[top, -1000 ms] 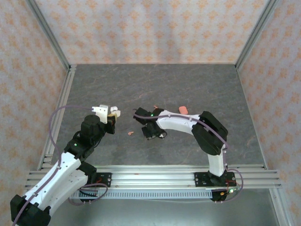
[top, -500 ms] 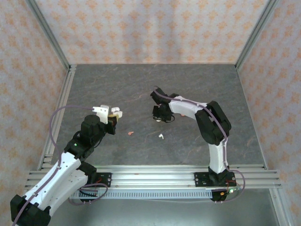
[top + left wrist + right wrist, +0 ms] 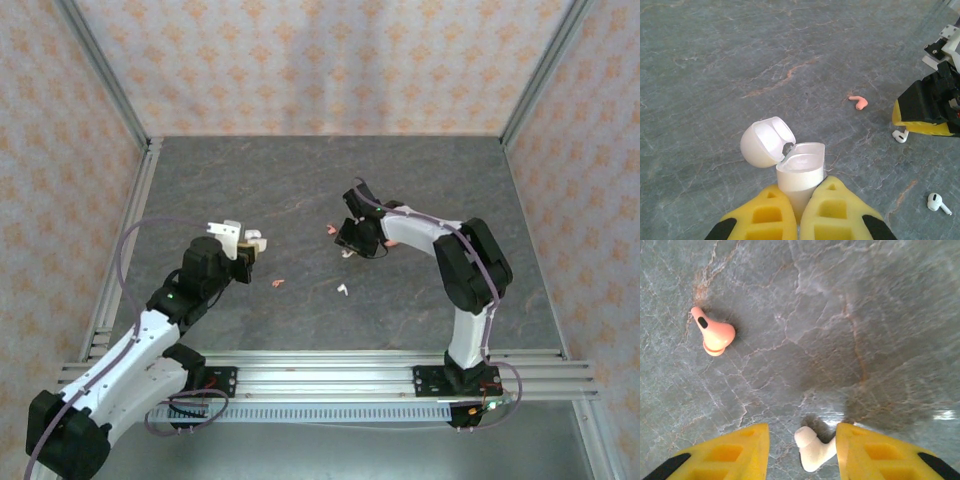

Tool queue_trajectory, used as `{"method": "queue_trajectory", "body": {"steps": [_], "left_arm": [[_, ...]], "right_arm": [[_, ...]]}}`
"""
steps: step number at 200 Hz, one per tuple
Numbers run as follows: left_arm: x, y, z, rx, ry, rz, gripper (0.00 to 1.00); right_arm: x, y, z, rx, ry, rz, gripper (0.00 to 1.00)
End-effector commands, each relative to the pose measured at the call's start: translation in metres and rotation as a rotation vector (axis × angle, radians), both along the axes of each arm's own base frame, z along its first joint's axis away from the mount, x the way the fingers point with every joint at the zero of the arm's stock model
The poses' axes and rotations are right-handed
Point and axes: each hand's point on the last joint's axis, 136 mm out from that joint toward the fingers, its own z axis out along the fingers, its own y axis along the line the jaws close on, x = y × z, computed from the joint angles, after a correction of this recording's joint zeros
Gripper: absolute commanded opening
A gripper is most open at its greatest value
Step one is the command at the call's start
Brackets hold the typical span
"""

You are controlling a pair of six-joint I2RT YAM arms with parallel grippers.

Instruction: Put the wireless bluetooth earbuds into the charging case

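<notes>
Left gripper (image 3: 800,192) pinches the white charging case (image 3: 800,172) upright, lid flipped back, left of table (image 3: 300,170) centre: a steady socket for loading. Right gripper (image 3: 800,435), jaws spread, straddles a white earbud (image 3: 812,452) at mid-table, probably lining up a pick. A coral earbud (image 3: 715,335) lies near it, toward the far edge.

left gripper (image 3: 801,194) clamped tight; right gripper (image 3: 801,440) low, jaws apart, pointing down.

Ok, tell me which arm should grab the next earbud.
Right. The right fingers stand open on either side of a white earbud lying on the table, while the left fingers are shut on the open white case.
</notes>
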Motion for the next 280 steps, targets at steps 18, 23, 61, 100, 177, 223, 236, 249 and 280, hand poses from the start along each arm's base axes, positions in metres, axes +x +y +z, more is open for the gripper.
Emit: {"method": "queue_trajectory", "body": {"steps": [18, 23, 61, 100, 177, 223, 236, 249, 280], "left_arm": [[0.011, -0.025, 0.018, -0.103, -0.037, -0.079, 0.00], [0.011, -0.028, 0.016, -0.121, -0.032, -0.087, 0.00], [0.019, -0.058, 0.018, -0.296, -0.029, -0.135, 0.00], [0.019, -0.088, 0.016, -0.283, 0.001, -0.209, 0.00], [0.025, -0.090, 0.017, -0.221, 0.014, -0.209, 0.00], [0.028, -0.093, 0.015, -0.225, 0.025, -0.214, 0.00], [0.028, -0.094, 0.015, -0.224, 0.024, -0.218, 0.00], [0.028, -0.094, 0.015, -0.221, 0.026, -0.218, 0.00], [0.026, -0.094, 0.015, -0.215, 0.030, -0.221, 0.00]], "right_arm": [[0.009, -0.014, 0.014, -0.090, 0.025, 0.126, 0.34], [0.010, -0.015, 0.012, -0.099, 0.033, 0.139, 0.32], [0.017, -0.014, -0.006, -0.146, 0.054, 0.228, 0.13], [0.017, -0.028, -0.020, -0.241, 0.074, 0.273, 0.06], [-0.027, -0.050, -0.035, -0.262, 0.166, 0.319, 0.04], [-0.046, -0.045, -0.025, -0.213, 0.170, 0.338, 0.04], [-0.049, -0.038, -0.022, -0.186, 0.162, 0.365, 0.04], [-0.052, -0.031, -0.019, -0.171, 0.156, 0.393, 0.04], [-0.055, -0.021, -0.012, -0.174, 0.141, 0.450, 0.04]]}}
